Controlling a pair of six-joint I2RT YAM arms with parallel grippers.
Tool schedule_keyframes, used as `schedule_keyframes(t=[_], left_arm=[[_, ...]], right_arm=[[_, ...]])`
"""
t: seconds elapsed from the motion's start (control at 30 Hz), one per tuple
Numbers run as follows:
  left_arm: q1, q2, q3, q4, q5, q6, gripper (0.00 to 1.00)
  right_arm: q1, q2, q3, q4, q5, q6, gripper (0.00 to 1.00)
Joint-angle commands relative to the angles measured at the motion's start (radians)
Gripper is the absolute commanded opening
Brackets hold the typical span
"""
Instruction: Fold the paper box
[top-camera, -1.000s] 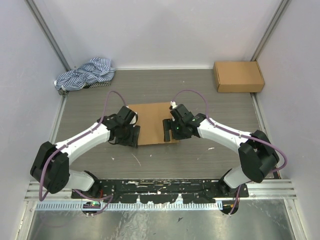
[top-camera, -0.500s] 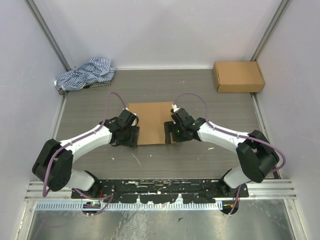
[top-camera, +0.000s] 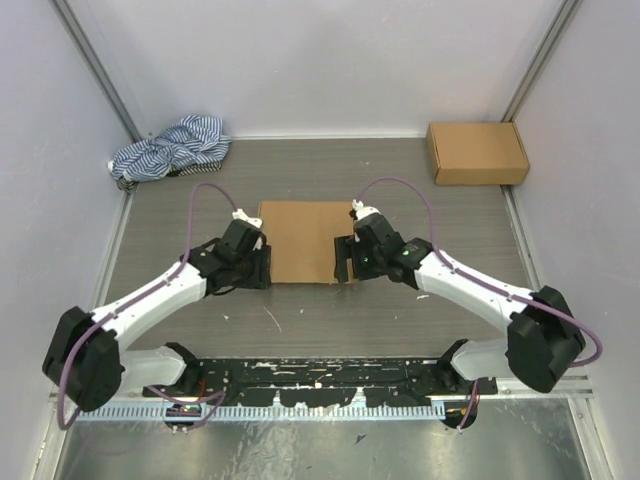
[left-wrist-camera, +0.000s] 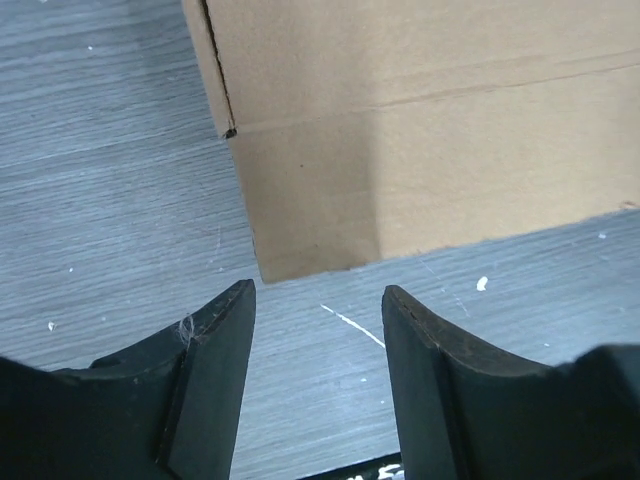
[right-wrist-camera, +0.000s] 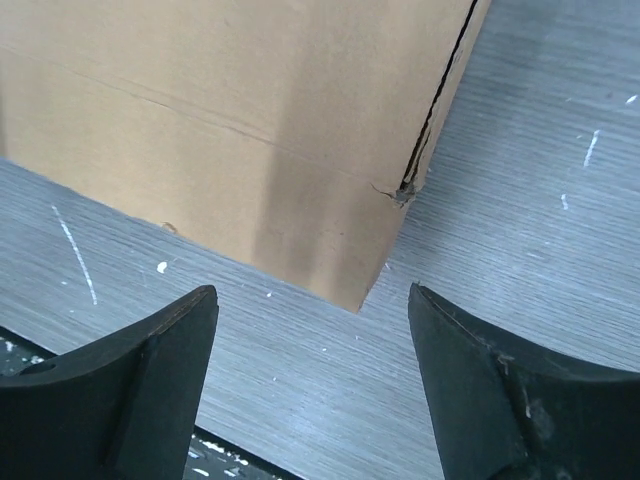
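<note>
Paper box (top-camera: 303, 242) lies between your two sets of fingers. Your left gripper (left-wrist-camera: 318, 298) is spread and holds nothing, one near corner of the box just beyond its tips; your right gripper (right-wrist-camera: 312, 298) likewise (fingers wide apart) faces the other near corner.

Overhead view from behind, wrist views close, looking down, likely sharing the paper box (top-camera: 303, 242)
</note>
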Motion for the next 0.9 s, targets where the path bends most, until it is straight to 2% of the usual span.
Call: schedule_keyframes(t=[0.0, 0.13, 0.23, 0.3, 0.33, 0.4, 0.47, 0.5, 0.53, 0.57, 0.6, 0.73, 0.87], left_arm=[[-0.004, -0.102, 0.008, -0.065, 0.009, -0.016, 0.60], [-0.003, -0.145, 0.028, -0.116, 0.023, -0.023, 0.60], [-0.003, -0.184, 0.001, -0.051, 0.039, -0.028, 0.60], [-0.003, -0.188, -0.016, 0.012, 0.061, -0.029, 0.57], [-0.003, -0.181, -0.024, 0.041, 0.066, -0.030, 0.55], [-0.002, -0.151, -0.023, 0.076, 0.069, -0.024, 0.46], [-0.003, -0.114, -0.026, 0.101, 0.076, -0.018, 0.30], [-0.003, -0.096, -0.027, 0.113, 0.078, -0.014, 0.19], [-0.003, -0.073, -0.031, 0.123, 0.081, -0.012, 0.10], [-0.003, -0.058, -0.035, 0.133, 0.082, -0.011, 0.01], [-0.003, -0.045, -0.041, 0.143, 0.082, -0.009, 0.00], [-0.003, -0.016, -0.061, 0.165, 0.062, -0.004, 0.00], [-0.004, -0.009, -0.068, 0.170, 0.046, 0.000, 0.00]], right_arm=[[0.004, -0.081, 0.099, -0.090, 0.059, -0.046, 0.82], [0.004, -0.074, 0.171, -0.118, 0.094, -0.071, 0.83], [0.003, -0.022, 0.251, -0.089, 0.121, -0.100, 0.83], [0.001, 0.039, 0.326, -0.057, 0.141, -0.125, 0.78], [0.000, 0.094, 0.373, -0.048, 0.154, -0.140, 0.70], [-0.005, 0.184, 0.493, -0.016, 0.178, -0.173, 0.41], [-0.017, 0.288, 0.607, 0.003, 0.187, -0.199, 0.19], [-0.025, 0.342, 0.662, 0.010, 0.185, -0.211, 0.07], [-0.034, 0.403, 0.726, 0.016, 0.183, -0.222, 0.02], [-0.044, 0.463, 0.792, 0.019, 0.182, -0.231, 0.01], [-0.055, 0.531, 0.856, 0.019, 0.170, -0.240, 0.01], [-0.105, 0.765, 1.086, 0.000, 0.117, -0.255, 0.01], [-0.144, 0.911, 1.196, -0.028, 0.014, -0.257, 0.01]])
